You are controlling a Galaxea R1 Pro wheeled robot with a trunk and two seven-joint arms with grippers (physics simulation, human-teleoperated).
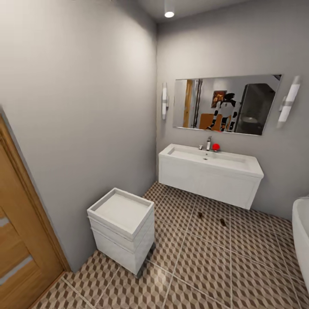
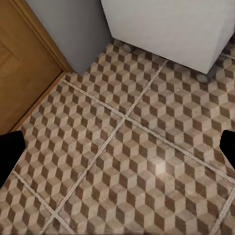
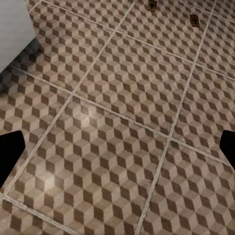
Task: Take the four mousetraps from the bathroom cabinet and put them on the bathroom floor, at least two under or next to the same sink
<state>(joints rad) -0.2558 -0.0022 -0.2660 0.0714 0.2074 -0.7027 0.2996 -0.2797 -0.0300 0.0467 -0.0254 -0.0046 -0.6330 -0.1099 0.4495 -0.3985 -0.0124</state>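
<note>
Two mousetraps lie on the cube-patterned bathroom floor (image 1: 206, 262) just in front of the sink (image 1: 210, 165): one (image 1: 199, 213) and another (image 1: 222, 222) a little to its right. The right wrist view shows the same pair, one mousetrap (image 3: 152, 5) and the other (image 3: 195, 19), far ahead of my right gripper (image 3: 117, 152). That gripper is open over bare tiles. My left gripper (image 2: 117, 152) is also open, hanging over tiles near the door. The cabinet is in view.
A small white cube unit with a tray top (image 1: 122, 223) stands against the left wall, its casters (image 2: 201, 77) on the tiles. A wooden door (image 1: 17, 240) is at the near left. The white bathtub's edge (image 1: 300, 231) is at the right. A mirror (image 1: 225, 105) hangs above the sink.
</note>
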